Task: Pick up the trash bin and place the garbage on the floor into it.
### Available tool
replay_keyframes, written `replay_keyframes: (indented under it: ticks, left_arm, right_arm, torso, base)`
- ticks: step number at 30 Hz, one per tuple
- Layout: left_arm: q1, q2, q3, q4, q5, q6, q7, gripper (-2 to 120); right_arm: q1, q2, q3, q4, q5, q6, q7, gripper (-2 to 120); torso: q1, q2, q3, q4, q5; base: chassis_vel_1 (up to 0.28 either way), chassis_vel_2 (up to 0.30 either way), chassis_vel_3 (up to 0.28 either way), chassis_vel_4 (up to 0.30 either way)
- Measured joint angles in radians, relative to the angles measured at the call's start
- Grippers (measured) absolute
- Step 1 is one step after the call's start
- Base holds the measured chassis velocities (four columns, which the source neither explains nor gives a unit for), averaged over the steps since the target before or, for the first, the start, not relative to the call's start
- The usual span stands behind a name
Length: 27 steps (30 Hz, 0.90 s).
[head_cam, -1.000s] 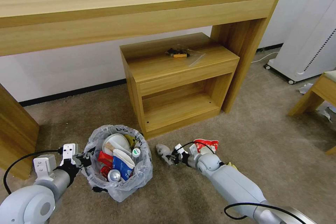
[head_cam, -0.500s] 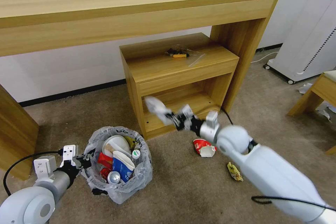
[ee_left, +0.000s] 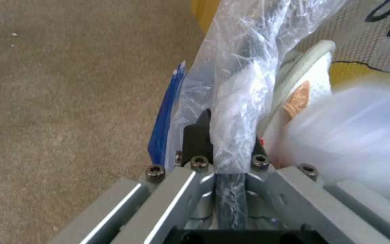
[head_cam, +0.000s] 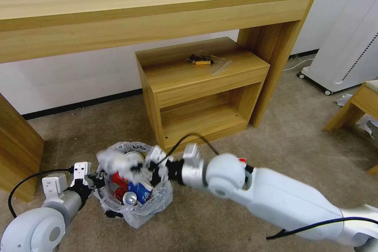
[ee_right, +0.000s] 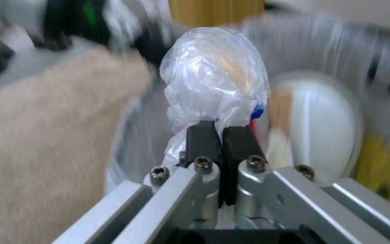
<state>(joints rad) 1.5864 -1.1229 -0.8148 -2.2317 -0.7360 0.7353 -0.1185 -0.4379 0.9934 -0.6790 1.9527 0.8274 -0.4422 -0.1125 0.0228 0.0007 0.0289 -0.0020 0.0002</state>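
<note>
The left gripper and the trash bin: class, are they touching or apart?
Touching. In the left wrist view the left gripper has its black fingers pinched on the trash bin rim and its plastic liner.

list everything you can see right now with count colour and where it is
Bin: one, white with clear bag liner, on the carpet, left of the shelf unit.
Litter in bin: several; white slipper, blue-white cup, can, red wrapper.
Plastic wad: one, clear, over the bin.
Desk: one, light wood, by the wall.
Shelf unit: one, light wood, under the desk.
Black-orange object: one, on the shelf unit.
Carpet: beige-brown.
Left gripper: shut on the bin's rim.
Right gripper: shut on the wad.
</note>
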Motion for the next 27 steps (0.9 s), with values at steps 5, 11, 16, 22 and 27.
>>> replay_keyframes:
  ticks: [5,11,16,22,27]
  left_arm:
    - [-0.002,-0.001,0.0,0.001,-0.001,0.0,0.0,0]
    - [-0.005,-0.003,0.007,0.002,-0.001,0.0,0.0,0]
    - [-0.004,-0.002,0.006,0.002,-0.001,0.0,0.0,0]
    - [-0.005,-0.005,0.007,0.001,-0.001,0.0,0.0,0]
    - [-0.005,-0.006,0.008,0.001,0.0,0.0,0.0,0]
  right_arm:
    - [0.0,0.013,-0.008,-0.017,-0.008,-0.006,0.03,22]
    - [-0.001,0.036,-0.001,-0.033,-0.014,0.002,0.058,45]
    - [-0.001,0.04,0.005,-0.037,-0.014,0.009,0.06,59]
    - [-0.012,0.044,0.028,-0.039,-0.013,0.027,0.066,84]
    - [-0.032,0.04,0.068,-0.034,-0.009,0.031,0.078,99]
  torso:
    - [0.0,0.0,0.0,0.0001,-0.0001]
    - [0.0,0.0,0.0,0.0001,0.0]
    - [0.0,0.0,0.0,0.0001,0.0]
    - [0.0,0.0,0.0,0.0001,0.0]
    - [0.0,0.0,0.0,0.0001,0.0001]
  base:
    - [0.0,0.0,0.0,0.0]
    - [0.0,0.0,0.0,0.0]
    - [0.0,0.0,0.0,0.0]
    - [0.0,0.0,0.0,0.0]
    - [0.0,0.0,0.0,0.0]
